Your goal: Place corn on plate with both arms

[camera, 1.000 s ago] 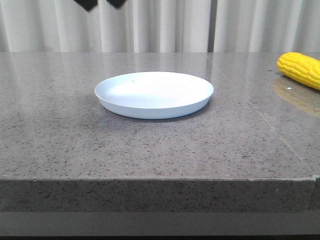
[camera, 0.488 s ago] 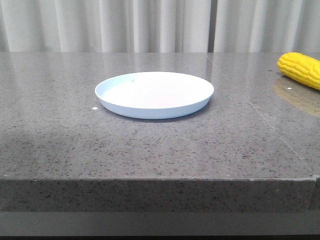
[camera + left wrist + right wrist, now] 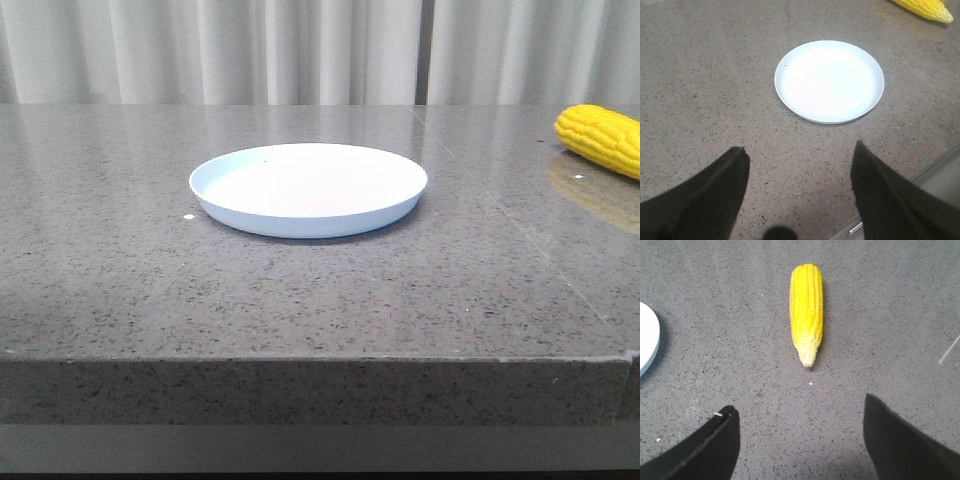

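Right wrist view shows the right tool (image 3: 800, 440) spread wide with nothing between its two dark fingers, hanging above the worktop (image 3: 890, 315) with the corn (image 3: 806, 310) lying straight ahead at twelve o'clock, pale tapered tip toward the tool. The step in hand looks to be the reach for that cob, so a good approach would come down over its thick middle, not the narrowing tip, with the fingers set across the cob's length so they close on its sides. The cob is round and could roll on the polished stone, so an even, centred squeeze seems wise. From the front the corn sits at the far right edge, about three o'clock from the plate (image 3: 400, 196) and well apart from it, partly cut off by the frame. The left tool (image 3: 800, 195) is likewise wide apart and holds nothing, poised above the bare plate, which lies at its twelve o'clock. The corn is bright yellow with neat ridged rows of kernels. The plate is smooth, round, shallow and pale blue-white, with a low raised rim. The worktop is speckled grey stone, glossy enough to mirror the cob faintly.
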Controlling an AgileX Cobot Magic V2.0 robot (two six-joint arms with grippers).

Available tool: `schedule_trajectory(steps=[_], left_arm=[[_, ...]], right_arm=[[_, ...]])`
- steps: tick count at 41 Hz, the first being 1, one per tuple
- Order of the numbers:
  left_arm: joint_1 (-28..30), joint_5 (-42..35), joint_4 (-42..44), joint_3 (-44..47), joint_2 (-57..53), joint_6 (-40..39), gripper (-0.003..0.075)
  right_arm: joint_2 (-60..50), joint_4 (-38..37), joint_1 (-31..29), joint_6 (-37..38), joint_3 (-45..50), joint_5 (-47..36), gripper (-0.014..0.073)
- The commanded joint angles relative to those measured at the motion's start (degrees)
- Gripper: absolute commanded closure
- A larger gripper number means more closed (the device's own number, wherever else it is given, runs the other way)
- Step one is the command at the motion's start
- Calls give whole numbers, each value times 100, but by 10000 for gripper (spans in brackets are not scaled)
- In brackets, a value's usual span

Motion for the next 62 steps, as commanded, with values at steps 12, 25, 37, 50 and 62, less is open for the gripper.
schedule_trajectory(steps=[12, 25, 37, 50, 62], left_arm=[[-58, -394, 36, -131, -7, -62, 279], [-58, -394, 36, -131, -7, -62, 279], [-58, -394, 36, -131, -7, -62, 279], [-58, -394, 36, -131, -7, -62, 279], [-58, -394, 36, -131, -7, -62, 279]], right_arm=[[123, -46, -25, -22, -146, -485, 50], [1063, -57, -25, -22, -520, -724, 50], [2550, -76, -25, -22, -1461, -717, 50], [4047, -143, -25, -22, -2456, -675, 6], [5111, -416, -25, -22, -3082, -783, 3]])
